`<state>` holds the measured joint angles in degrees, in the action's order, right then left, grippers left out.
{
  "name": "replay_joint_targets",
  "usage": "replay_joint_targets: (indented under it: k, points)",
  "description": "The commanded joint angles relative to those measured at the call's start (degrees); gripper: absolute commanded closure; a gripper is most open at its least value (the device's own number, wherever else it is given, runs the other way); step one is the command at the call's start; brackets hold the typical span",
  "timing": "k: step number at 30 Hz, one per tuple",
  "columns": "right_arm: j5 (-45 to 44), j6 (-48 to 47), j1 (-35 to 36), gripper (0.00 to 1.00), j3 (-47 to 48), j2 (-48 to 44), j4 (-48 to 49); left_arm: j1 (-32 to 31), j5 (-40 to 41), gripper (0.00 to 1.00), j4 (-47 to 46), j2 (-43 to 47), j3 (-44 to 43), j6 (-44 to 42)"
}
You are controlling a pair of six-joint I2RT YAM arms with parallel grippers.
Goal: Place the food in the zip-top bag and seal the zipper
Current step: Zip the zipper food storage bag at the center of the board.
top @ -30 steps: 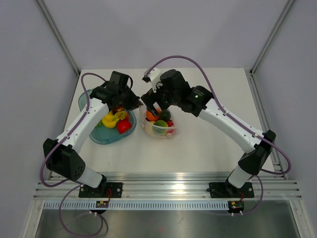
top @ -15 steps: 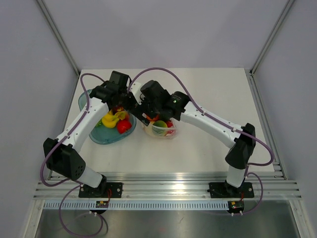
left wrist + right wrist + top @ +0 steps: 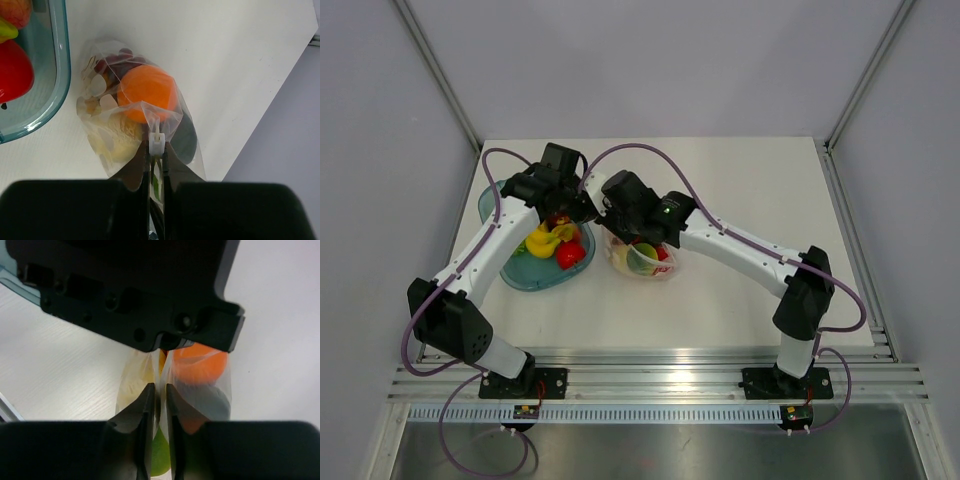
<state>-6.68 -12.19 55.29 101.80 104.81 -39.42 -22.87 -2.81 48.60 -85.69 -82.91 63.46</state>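
Zip-top bag [image 3: 107, 135] stands on the bench [image 3: 225, 60] just beside the bowl [image 3: 61, 75], mouth edge up. Clear crinkly film bulges round a smooth orange fruit [image 3: 147, 92], with pale yellow and dark pieces under it. Left claw [image 3: 156, 159] is pinched shut on the mouth edge at the white zipper slider [image 3: 156, 141]. Right claw [image 3: 159, 392] is closed to a slit on the same edge. My read: partly loaded, not sealed. Glossy red toy fruit [image 3: 12, 70] and yellow ones [image 3: 542, 240] remain in the translucent teal bowl.
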Motion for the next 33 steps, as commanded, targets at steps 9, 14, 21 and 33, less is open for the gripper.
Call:
replay_joint_targets:
  k: [9,14,21,33]
  points:
    - [1.1,3.4,-2.0,1.00,-5.3,-4.3,6.7,0.3,-1.4,0.84,-2.2,-0.7,-3.0,-2.7]
    - [9.0,3.9,-5.4,1.00,-9.1,-8.3,8.6,3.4,-11.0,0.77,-7.2,-0.4,-1.4,-11.2]
    - [14.8,3.0,-8.9,1.00,-12.9,-13.4,10.2,8.8,-18.9,0.32,-14.0,1.0,-0.1,-19.7]
    - [27.4,-5.9,-13.9,1.00,-28.2,-26.8,23.7,10.8,-32.5,0.21,-46.4,9.8,18.7,-37.3]
